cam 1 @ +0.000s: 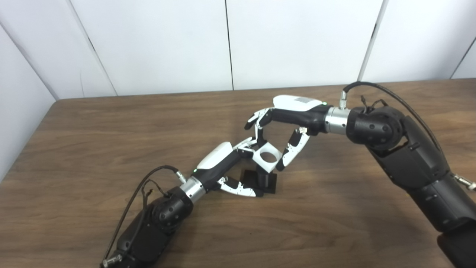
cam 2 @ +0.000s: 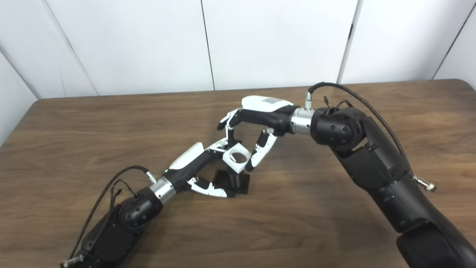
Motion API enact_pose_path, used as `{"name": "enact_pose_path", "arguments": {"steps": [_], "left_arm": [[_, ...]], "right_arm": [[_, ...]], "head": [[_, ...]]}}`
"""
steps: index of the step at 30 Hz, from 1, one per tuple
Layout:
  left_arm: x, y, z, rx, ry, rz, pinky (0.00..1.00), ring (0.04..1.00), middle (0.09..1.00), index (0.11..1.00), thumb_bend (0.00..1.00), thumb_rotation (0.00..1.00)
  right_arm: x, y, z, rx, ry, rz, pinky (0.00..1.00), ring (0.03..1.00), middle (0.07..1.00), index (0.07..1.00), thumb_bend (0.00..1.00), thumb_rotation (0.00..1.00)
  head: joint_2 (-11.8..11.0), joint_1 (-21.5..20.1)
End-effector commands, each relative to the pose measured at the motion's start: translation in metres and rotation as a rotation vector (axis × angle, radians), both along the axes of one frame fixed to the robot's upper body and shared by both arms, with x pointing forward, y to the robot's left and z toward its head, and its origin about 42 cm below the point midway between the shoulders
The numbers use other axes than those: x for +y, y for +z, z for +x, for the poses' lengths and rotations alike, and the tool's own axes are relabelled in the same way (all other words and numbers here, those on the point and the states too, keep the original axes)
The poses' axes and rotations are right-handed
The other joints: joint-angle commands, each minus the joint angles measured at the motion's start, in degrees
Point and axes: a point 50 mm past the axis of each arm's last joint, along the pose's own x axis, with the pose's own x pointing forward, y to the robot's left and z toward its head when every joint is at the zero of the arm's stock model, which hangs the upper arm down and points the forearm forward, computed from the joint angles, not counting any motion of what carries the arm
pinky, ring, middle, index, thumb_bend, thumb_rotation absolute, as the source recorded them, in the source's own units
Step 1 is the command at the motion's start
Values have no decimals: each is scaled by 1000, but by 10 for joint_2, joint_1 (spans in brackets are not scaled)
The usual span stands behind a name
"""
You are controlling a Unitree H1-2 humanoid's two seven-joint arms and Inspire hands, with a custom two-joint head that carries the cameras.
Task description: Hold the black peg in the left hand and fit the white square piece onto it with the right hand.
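Near table centre, left eye view: black peg (cam 1: 263,178) upright on its square black base, resting on the wooden table (cam 1: 111,130); left hand (cam 1: 227,163) wrapped round it from the left, thumb low along the base edge, upper fingers reaching over near the peg top, so grasping the peg by the look of it; white square piece (cam 1: 267,157) pinched in right hand (cam 1: 282,130) between fingers on its far-left edge and thumb on its right edge; tilted, round hole facing up and toward the camera, sitting at the peg top; cannot tell whether already threaded.

Right eye view: same layout; white square piece (cam 2: 237,157) directly above black peg (cam 2: 234,179), touching or nearly so; right hand (cam 2: 256,126) clamped on it; left hand (cam 2: 199,163) steadying the peg.

Step judged: insertion, mid-fit; next move probably calls for levelling the piece, centring hole on peg axis, then pressing straight down while holding the peg firm.
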Motion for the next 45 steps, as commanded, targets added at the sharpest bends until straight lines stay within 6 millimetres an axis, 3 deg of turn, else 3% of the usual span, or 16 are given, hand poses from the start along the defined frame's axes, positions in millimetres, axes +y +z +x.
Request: {"name": "enact_pose_path", "arguments": {"steps": [1,15,45], "left_arm": [[0,-42,-23,146,-36,173,905,985,942,495,520,82],[-2,-41,-23,147,-33,168,913,988,944,495,519,82],[-4,-41,-26,148,-33,176,908,985,939,495,520,81]], "right_arm": [[5,24,2,-64,26,17,850,906,838,479,518,141],[9,1,-2,-12,31,23,840,907,837,479,518,140],[2,-12,8,14,-12,4,865,914,838,479,519,138]], "head": [[1,0],[4,4],[5,7]]}}
